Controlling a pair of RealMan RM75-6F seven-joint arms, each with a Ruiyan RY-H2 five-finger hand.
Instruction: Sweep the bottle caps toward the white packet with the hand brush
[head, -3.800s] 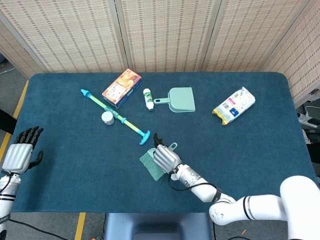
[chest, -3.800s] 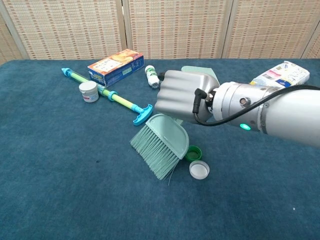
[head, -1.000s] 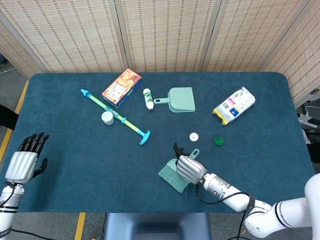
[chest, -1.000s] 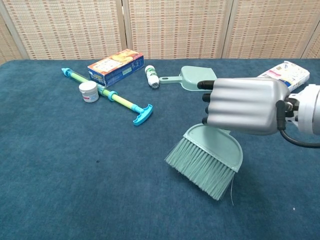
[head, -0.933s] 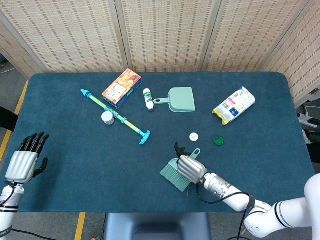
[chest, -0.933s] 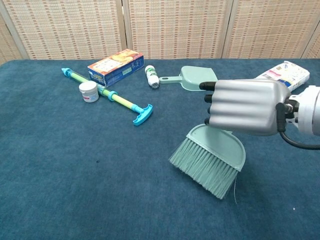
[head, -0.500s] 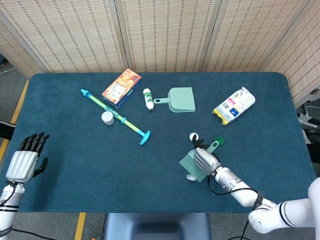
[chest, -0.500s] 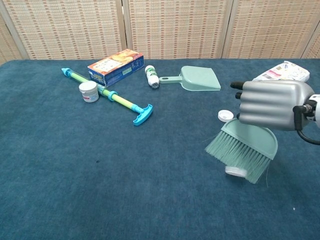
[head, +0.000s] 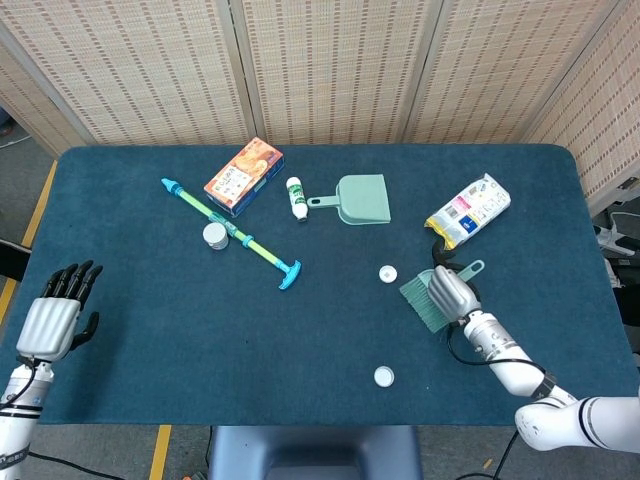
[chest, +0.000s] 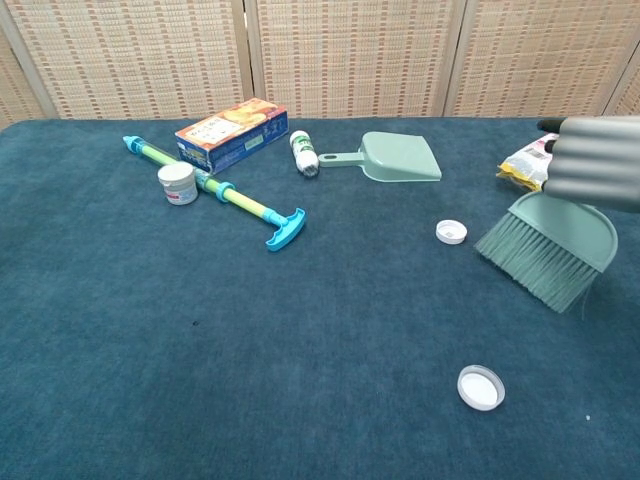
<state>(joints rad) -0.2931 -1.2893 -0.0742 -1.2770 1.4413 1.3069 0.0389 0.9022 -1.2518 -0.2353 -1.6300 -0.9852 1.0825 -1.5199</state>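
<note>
While the left hand (head: 50, 318) is held off the table's left edge (head: 40, 235), fingers apart and nothing in them, a broad stretch of bare blue cloth is left between it and the other things. Far to its right, toward the back, one blue and yellow rod (head: 230, 233) is laid slantwise with one small white jar (head: 215, 236) touching it, one orange box (head: 244, 176) just behind, one small white bottle (head: 296, 198) and one green dustpan (head: 362, 199); their labels cannot be read. Two white bottle caps are counted: one (head: 387, 273) just left of the right hand, one (head: 384, 376) nearer the front edge, well apart from it. One green hand brush (head: 425, 296) is gripped by the right hand (head: 449, 294), bristles pointing left. Just behind the right hand and slightly to its right, one white packet (head: 468, 211) is seen, its print too small to read. Open cloth is left to the right, up to the table's right edge.
</note>
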